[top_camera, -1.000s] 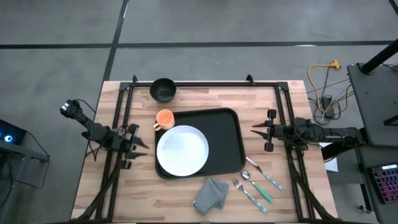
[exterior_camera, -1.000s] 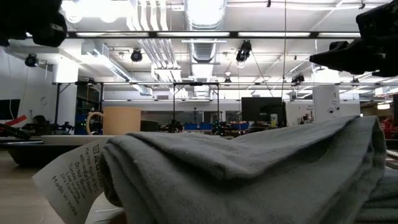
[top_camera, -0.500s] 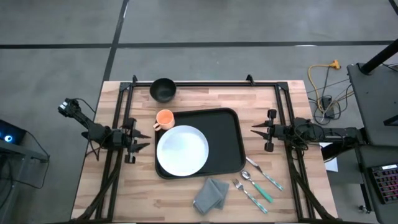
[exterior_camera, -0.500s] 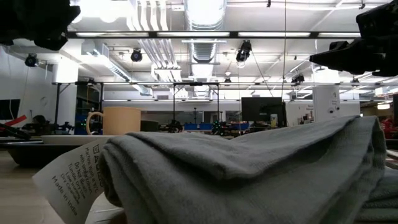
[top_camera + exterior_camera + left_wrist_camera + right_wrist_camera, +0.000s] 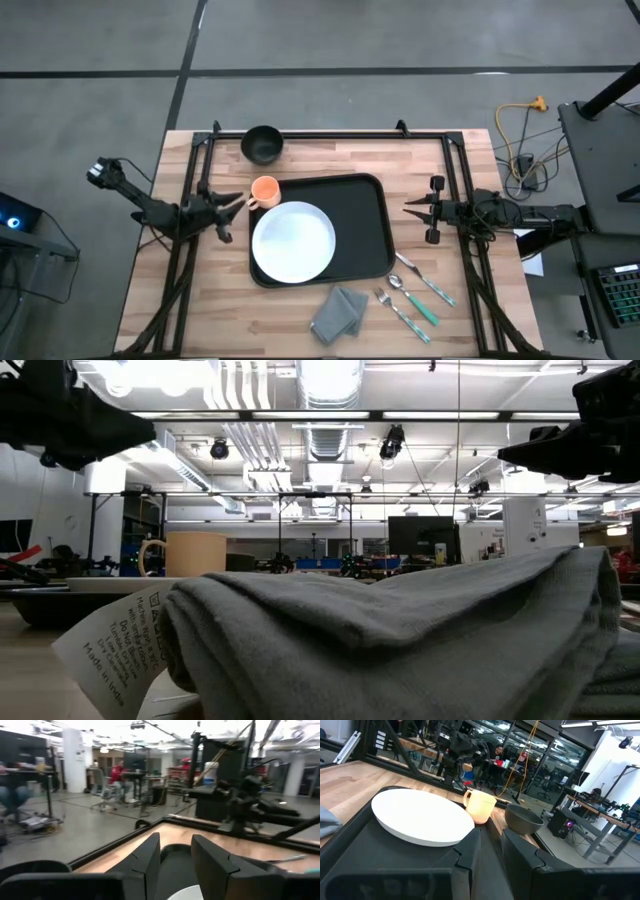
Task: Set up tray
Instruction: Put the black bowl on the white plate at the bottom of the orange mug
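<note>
The black tray (image 5: 368, 228) lies mid-table. The round white plate (image 5: 293, 242) rests flat on its left half. An orange cup (image 5: 265, 190) stands in the tray's far-left corner, with a dark bowl (image 5: 262, 144) farther off. My left gripper (image 5: 232, 205) hovers just left of the cup, its fingers a little apart, touching nothing. My right gripper (image 5: 408, 209) waits off the tray's right rim, also slightly open. In the right wrist view the plate (image 5: 422, 820), cup (image 5: 480, 806) and bowl (image 5: 522, 820) lie ahead of the right gripper (image 5: 490, 855).
A folded grey cloth (image 5: 340, 312) lies near the table's near edge and fills the low view's foreground (image 5: 400, 630). Green-handled cutlery (image 5: 415, 295) lies right of it. A black frame (image 5: 330, 133) runs along the far and side edges. People sit in the room beyond (image 5: 117, 772).
My left gripper has swung toward the table's far edge and toward the orange cup, turning so its fingers now point at the cup. It has come farther into the low view's top left. Nothing else has moved.
</note>
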